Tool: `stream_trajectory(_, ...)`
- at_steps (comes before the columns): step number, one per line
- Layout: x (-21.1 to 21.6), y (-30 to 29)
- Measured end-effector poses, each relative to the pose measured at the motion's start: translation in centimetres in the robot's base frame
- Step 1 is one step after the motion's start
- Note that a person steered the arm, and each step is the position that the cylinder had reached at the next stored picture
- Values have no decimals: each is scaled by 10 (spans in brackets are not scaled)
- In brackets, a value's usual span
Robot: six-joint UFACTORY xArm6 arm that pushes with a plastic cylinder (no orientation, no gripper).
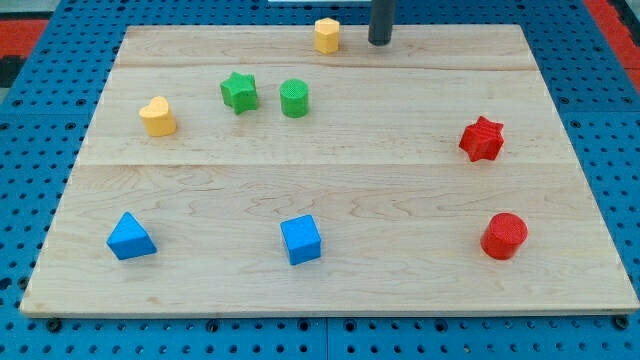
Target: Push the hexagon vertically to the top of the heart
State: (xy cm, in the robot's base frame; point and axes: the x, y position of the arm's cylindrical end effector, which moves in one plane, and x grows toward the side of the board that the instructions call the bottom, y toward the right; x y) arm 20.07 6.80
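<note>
One rod, top cropped; tip [380, 43] beside yellow hexagon [327, 35].

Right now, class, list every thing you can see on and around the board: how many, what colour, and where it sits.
yellow hexagon: one, yellow, the view's top edge, near the middle
yellow heart: one, yellow, upper left
green star: one, green, upper left of centre
green cylinder: one, green, just right of the green star
red star: one, red, right side
red cylinder: one, red, lower right
blue triangle: one, blue, lower left
blue cube: one, blue, bottom centre
wooden board: one, pale wood, under all blocks
pegboard: one, blue, around the board
my tip: one, dark, just right of the yellow hexagon, apart from it
</note>
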Motion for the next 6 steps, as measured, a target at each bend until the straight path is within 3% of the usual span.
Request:
stream_trajectory(2,13,-110)
stream_trajectory(3,28,-107)
stream_trajectory(4,37,-54)
stream_trajectory(6,47,-205)
